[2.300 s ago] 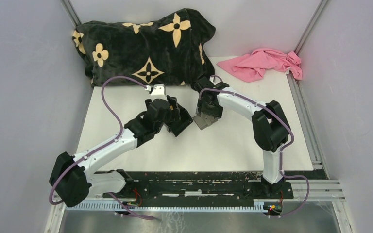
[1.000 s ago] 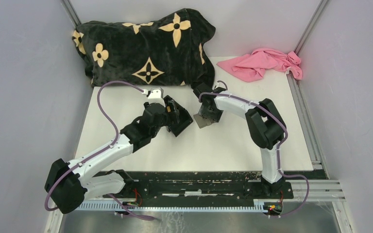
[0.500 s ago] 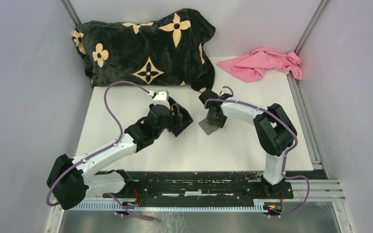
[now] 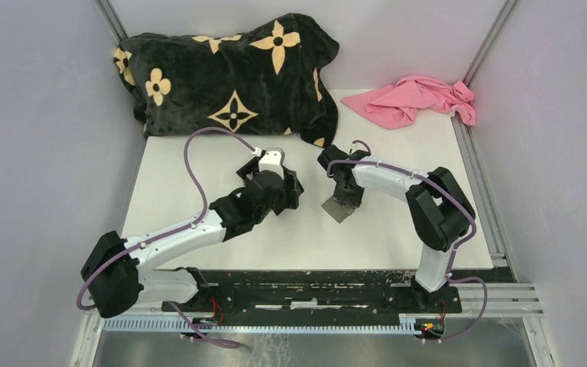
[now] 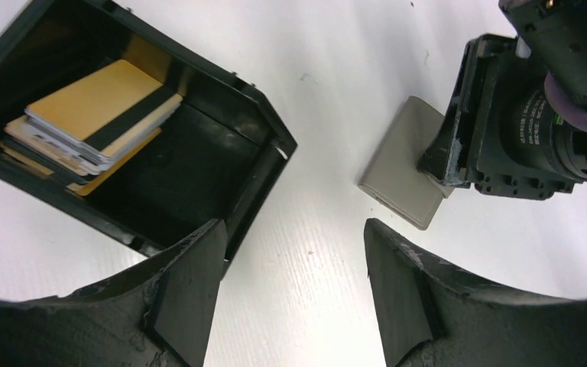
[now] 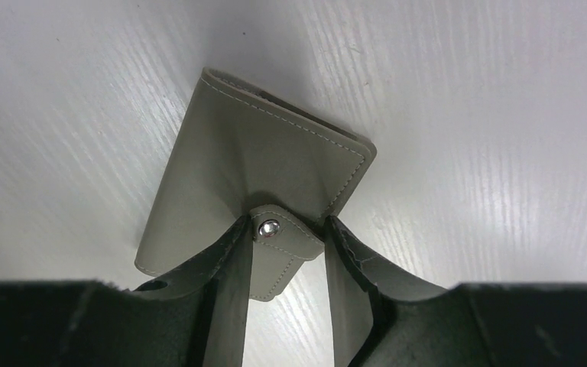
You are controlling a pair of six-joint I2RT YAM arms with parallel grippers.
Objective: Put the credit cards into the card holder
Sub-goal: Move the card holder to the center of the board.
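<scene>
I count two arms, one wallet, one box, one stack of cards and two cloths.

The small flat grey bifold wallet [image 6: 260,153] lies closed near the middle of the white worktop [image 4: 313,237]. The right pincer [image 6: 285,225] stands over its edge. Its two fingers [image 6: 225,267] sit narrow on both sides of the little clasp tab with the metal snap [image 6: 279,233], touching it or nearly. I cannot tell if the tab is really pinched.

At 9 o'clock from the wallet is the black rectangular plastic box [image 5: 264,153], open on top, with a strip of bare worktop between them. The thin plastic credit cards [image 5: 95,115] lie stacked in the far part of the box, against its wall. On top is a gold card with a black stripe, and a second tan edge shows at the bottom. The cards between are too thin for me to count.

The left pincer [image 5: 292,229] hangs above the corner of the box with its fingers wide apart and nothing between them. One fingertip [image 5: 191,267] is over the near wall of the box.

At 11 to 12 o'clock, along the back edge, lies one black plush blanket with tan flower marks [image 4: 229,69]. At 1 o'clock lies one crumpled pink cloth [image 4: 416,99]. From 3 to 7 o'clock of the wallet the worktop is open white surface up to the right rail and the arm bases.
</scene>
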